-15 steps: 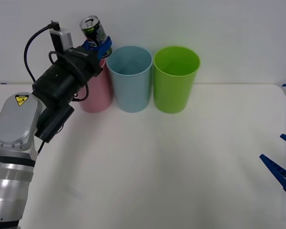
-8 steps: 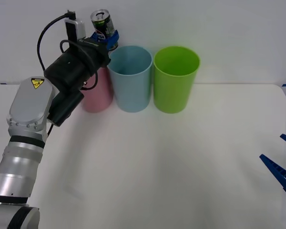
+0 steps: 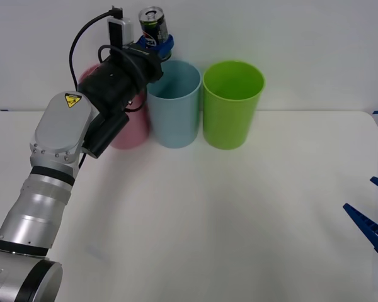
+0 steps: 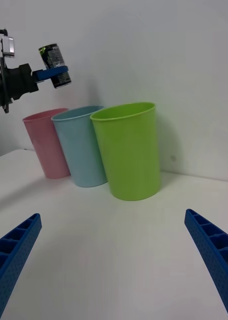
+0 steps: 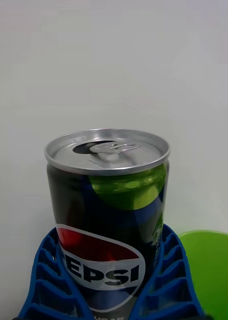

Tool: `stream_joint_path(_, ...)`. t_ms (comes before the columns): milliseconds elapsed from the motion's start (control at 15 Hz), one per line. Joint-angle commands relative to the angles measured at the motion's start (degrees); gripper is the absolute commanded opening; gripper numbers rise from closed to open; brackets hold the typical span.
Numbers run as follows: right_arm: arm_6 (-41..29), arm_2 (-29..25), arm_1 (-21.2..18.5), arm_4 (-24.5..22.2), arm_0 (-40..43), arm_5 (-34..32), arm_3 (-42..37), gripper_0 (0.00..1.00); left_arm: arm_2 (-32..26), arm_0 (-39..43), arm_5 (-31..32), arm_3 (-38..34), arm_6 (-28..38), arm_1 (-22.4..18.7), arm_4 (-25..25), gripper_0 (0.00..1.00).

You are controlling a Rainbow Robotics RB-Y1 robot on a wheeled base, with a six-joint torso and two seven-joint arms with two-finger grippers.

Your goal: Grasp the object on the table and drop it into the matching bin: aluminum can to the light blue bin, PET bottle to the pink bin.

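So the white surface [image 3: 239,220] has pink [image 3: 131,129], light blue [image 3: 173,104] and green bins [image 3: 233,104] lined up at the back. Left jaws [image 3: 157,45] grip the can [image 3: 153,24] above the light blue bin's rim; right jaws [image 4: 114,265] sit open, low near the surface.

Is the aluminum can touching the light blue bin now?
Apart. Right wrist view: the aluminum can, in the left gripper, hangs clear above the light blue bin.

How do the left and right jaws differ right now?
The left gripper is raised above the tall light blue plastic bin, shut on the small aluminum drink can. The right gripper is open, empty and low over the white table. Both have blue ribbed fingers.
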State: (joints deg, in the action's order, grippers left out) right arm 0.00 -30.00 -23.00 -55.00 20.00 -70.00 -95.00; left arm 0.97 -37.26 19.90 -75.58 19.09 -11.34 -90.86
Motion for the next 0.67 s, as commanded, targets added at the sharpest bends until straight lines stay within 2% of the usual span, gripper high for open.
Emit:
stream_joint_path(67, 0.00, 0.00, 0.00, 0.00, 0.00, 0.00, 0.00, 1.00, 0.08, -0.01, 0.05, 0.00, -0.02, 0.09, -0.28, 0.00)
stream_joint_path(267, 0.00, 0.00, 0.00, 0.00, 0.00, 0.00, 0.00, 1.00, 0.17, -0.01, 0.05, 0.00, 0.07, 0.09, -0.10, 0.04)
stream_joint_path(333, 0.00, 0.00, 0.00, 0.00, 0.00, 0.00, 0.00, 1.00, 0.26, -0.01, -0.04, 0.00, 0.07, 0.09, 0.25, 0.13)
stream_joint_path(400, 0.00, 0.00, 0.00, 0.00, 0.00, 0.00, 0.00, 1.00, 0.17, -0.01, -0.13, 0.00, 0.07, 0.09, 0.51, 0.33)
stream_joint_path(467, 0.00, 0.00, 0.00, 0.00, 0.00, 0.00, 0.00, 1.00, 0.26, -0.01, -0.30, 0.00, 0.07, 0.09, 0.51, 0.93)
stream_joint_path(533, 0.00, 0.00, 0.00, 0.00, 0.00, 0.00, 0.00, 1.00, 0.17, -0.01, -0.30, -0.09, 0.07, 0.09, 0.60, 1.00)
stream_joint_path(667, 0.00, 0.00, 0.00, 0.00, 0.00, 0.00, 0.00, 1.00, 0.17, 0.08, -0.30, 0.00, 0.07, 0.09, 0.78, 1.00)
